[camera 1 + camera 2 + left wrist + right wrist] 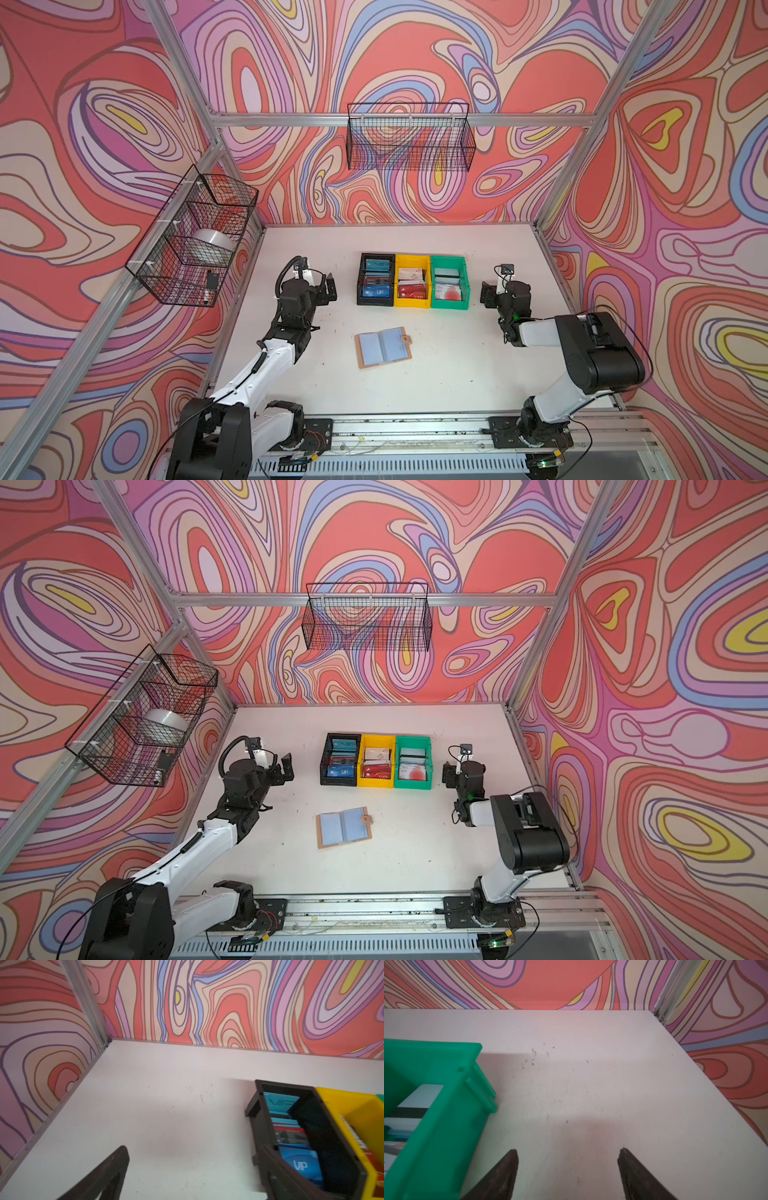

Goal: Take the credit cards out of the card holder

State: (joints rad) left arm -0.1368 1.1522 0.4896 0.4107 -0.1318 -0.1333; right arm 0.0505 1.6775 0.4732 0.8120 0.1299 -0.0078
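Observation:
The tan card holder (383, 347) (344, 827) lies open on the white table, its clear sleeve pages facing up with no card visible in them. Credit cards stand in three bins behind it: blue "VIP" cards (376, 291) (301, 1164) in the black bin, dark red cards (412, 292) in the yellow bin, pale red-blotched cards (448, 293) in the green bin. My left gripper (328, 286) (194, 1149) hovers open, left of the black bin. My right gripper (487, 295) (568, 1150) is open, right of the green bin. Both hold nothing.
The black bin (361, 276), yellow bin (399, 262) and green bin (464, 278) (436, 1142) sit side by side at mid-table. Wire baskets hang on the left wall (191, 237) and back wall (409, 137). A metal rail (415, 432) runs along the front edge.

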